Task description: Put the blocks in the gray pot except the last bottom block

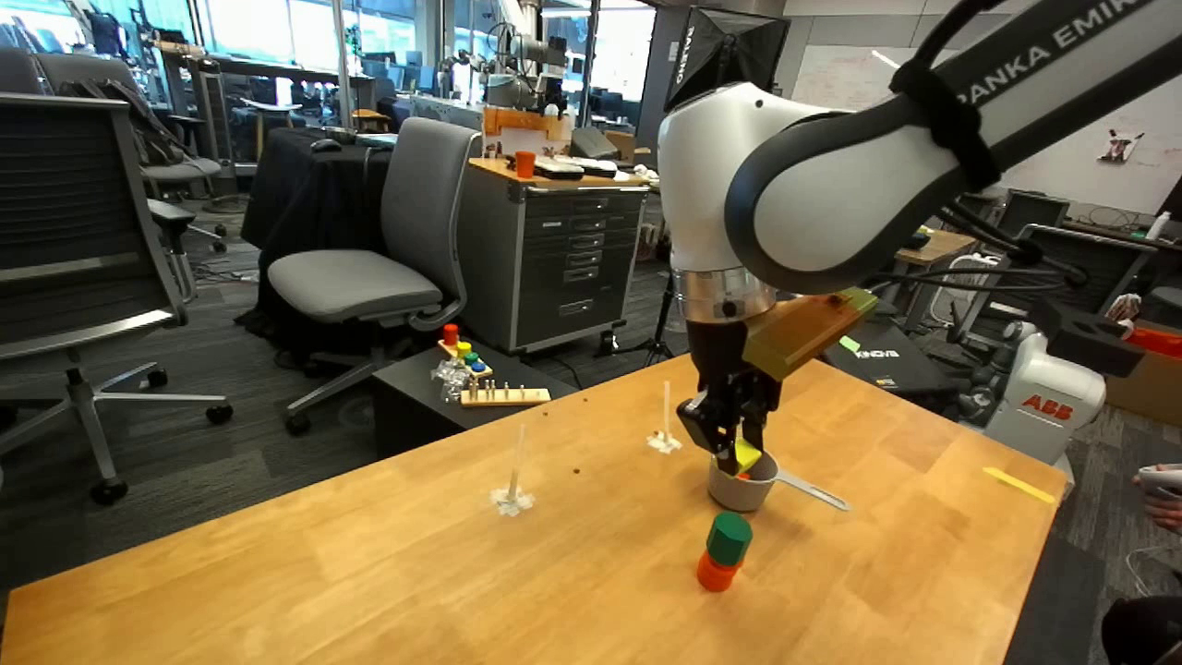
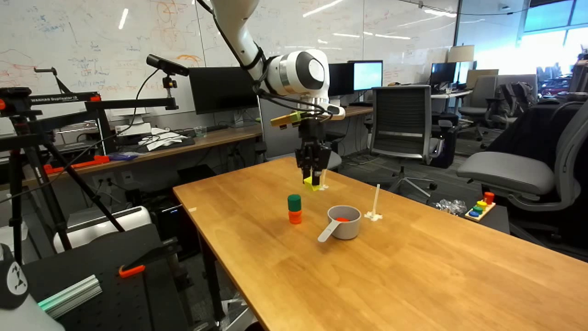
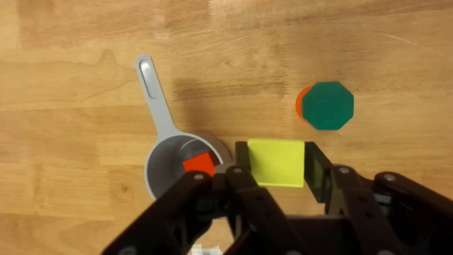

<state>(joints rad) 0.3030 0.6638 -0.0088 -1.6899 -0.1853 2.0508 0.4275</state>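
My gripper (image 1: 736, 441) (image 2: 311, 176) (image 3: 276, 156) is shut on the yellow block (image 1: 747, 454) (image 2: 312, 184) (image 3: 277, 166) and holds it above the table. In the wrist view the yellow block is just right of the gray pot (image 1: 739, 494) (image 2: 348, 231) (image 3: 150, 173), not over its opening. A red block (image 2: 342, 219) (image 3: 201, 163) lies inside the pot, partly hidden by a finger in the wrist view. The green block (image 1: 729, 539) (image 2: 294, 202) (image 3: 328, 106) stands on the orange-red bottom block (image 1: 717, 573) (image 2: 295, 217) (image 3: 300, 103), beside the pot.
Two thin upright sticks are taped to the wooden table (image 1: 369, 554), a nearer stick (image 1: 517, 466) and a stick (image 1: 666, 416) close to the gripper. The pot's handle (image 1: 813, 490) (image 2: 328, 231) (image 3: 152, 88) sticks out to one side. A yellow strip (image 1: 1019, 485) lies near a table corner.
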